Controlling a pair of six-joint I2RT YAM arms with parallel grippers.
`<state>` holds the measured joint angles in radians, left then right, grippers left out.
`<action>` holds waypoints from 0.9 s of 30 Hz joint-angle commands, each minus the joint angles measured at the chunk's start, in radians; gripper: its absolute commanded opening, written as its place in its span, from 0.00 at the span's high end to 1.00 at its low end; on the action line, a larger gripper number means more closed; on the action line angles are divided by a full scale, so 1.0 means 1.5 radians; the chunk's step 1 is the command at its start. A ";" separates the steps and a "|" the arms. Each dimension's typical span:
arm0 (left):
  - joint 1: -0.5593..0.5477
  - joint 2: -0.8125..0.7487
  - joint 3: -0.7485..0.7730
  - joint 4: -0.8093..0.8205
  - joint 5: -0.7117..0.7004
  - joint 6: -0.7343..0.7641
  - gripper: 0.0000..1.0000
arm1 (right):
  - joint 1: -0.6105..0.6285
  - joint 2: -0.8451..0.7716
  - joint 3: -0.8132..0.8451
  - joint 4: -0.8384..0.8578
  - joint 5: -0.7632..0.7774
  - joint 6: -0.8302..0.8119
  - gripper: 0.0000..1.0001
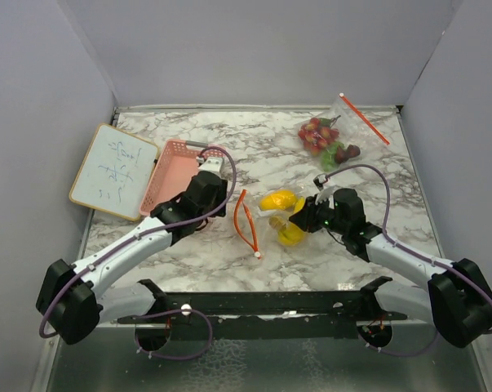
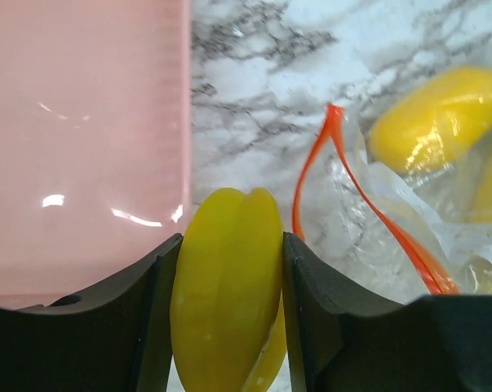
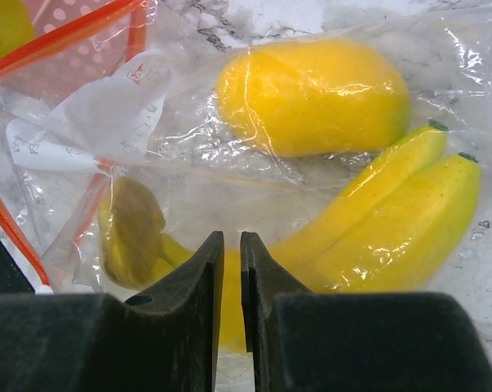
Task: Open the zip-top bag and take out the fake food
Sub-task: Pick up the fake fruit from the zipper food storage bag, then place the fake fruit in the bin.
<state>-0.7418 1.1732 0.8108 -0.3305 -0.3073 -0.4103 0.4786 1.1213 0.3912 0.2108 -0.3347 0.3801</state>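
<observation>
Colour survey: tabletop and contents.
Tabletop (image 1: 270, 147) white marble, grey veining; basket (image 1: 170, 167) plain pink; whiteboard (image 1: 113, 170) white, pale wood frame, dark scribbles; bag (image 3: 148, 106) clear, zip strip (image 2: 311, 180) orange-red, holding a yellow mango (image 3: 311, 94) and yellow bananas (image 3: 392, 220) with green tips; fruit piece (image 2: 228, 310) in the left gripper (image 2: 231, 238) yellow-green; left and right gripper (image 3: 231, 237) black; cables (image 1: 229, 163) purple; second bag (image 1: 343, 110) at the far right corner clear, red-edged, with red grapes (image 1: 312, 133), a green piece (image 1: 334, 155) and a dark purple piece (image 1: 353, 151).

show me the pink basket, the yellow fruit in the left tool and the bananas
pink basket (image 1: 168, 171), top view, its bare floor
yellow fruit (image 2: 227, 286), left wrist view, its middle
bananas (image 3: 401, 229), right wrist view, lower banana's middle
</observation>
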 commanded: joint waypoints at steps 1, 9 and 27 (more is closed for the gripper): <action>0.043 -0.042 0.024 0.007 -0.080 -0.018 0.94 | 0.001 -0.007 -0.010 0.025 -0.012 0.000 0.84; 0.158 0.018 0.021 0.084 -0.102 -0.018 0.91 | 0.001 -0.038 -0.007 -0.001 -0.002 -0.005 0.84; 0.215 -0.057 -0.061 0.174 -0.065 -0.048 0.01 | 0.001 -0.038 -0.018 -0.005 0.032 -0.012 0.84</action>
<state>-0.4259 1.1221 0.7395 -0.1184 -0.4366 -0.4591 0.4786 1.0515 0.3653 0.1841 -0.3157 0.3687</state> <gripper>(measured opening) 0.990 0.161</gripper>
